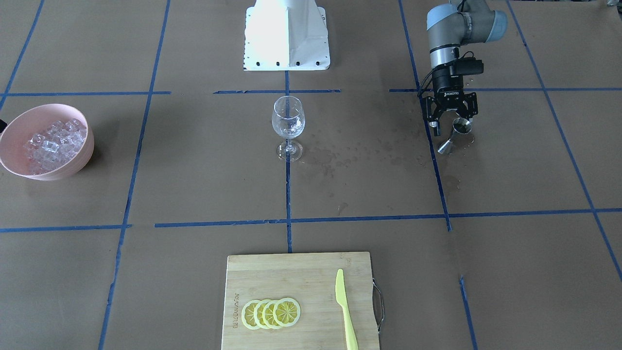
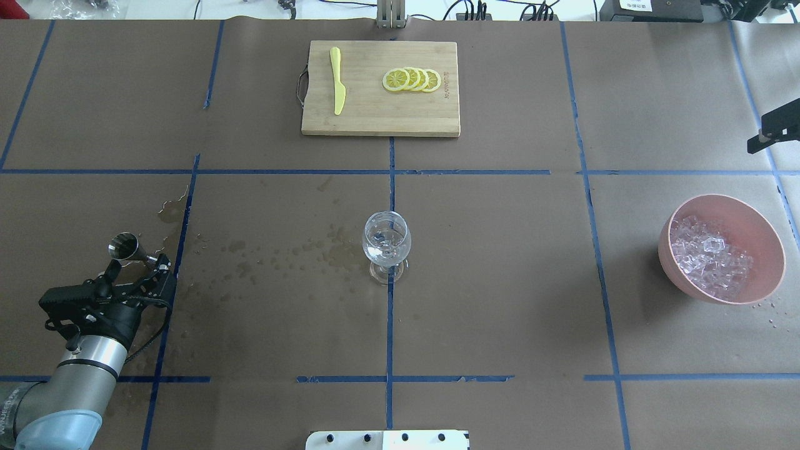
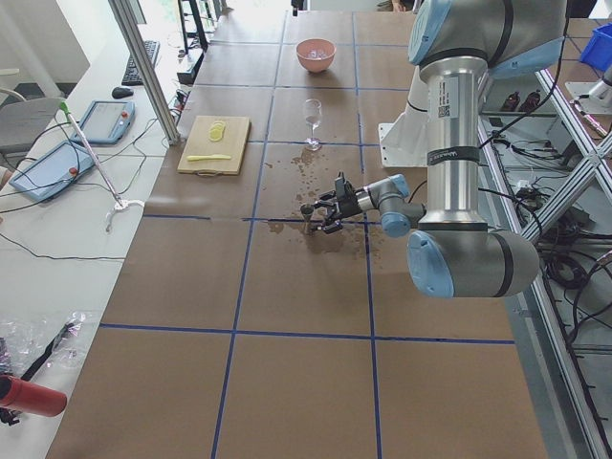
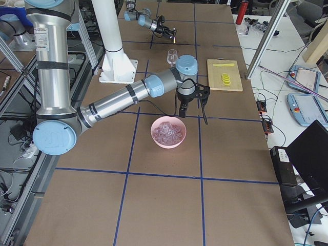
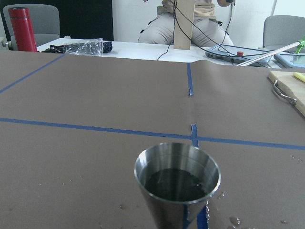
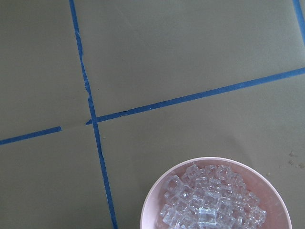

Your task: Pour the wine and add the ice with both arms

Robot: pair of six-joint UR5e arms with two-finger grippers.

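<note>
Ice (image 4: 168, 131) in pink bowl (image 4: 168, 146) lies below, beside right pincer (image 4: 193, 114).

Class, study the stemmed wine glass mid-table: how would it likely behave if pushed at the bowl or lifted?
The wine glass looks top-heavy, a wide bowl on a thin stem and small foot, so a push up high would probably tip it. Being clear glass, it is likely fragile and slippery to grip.
</note>
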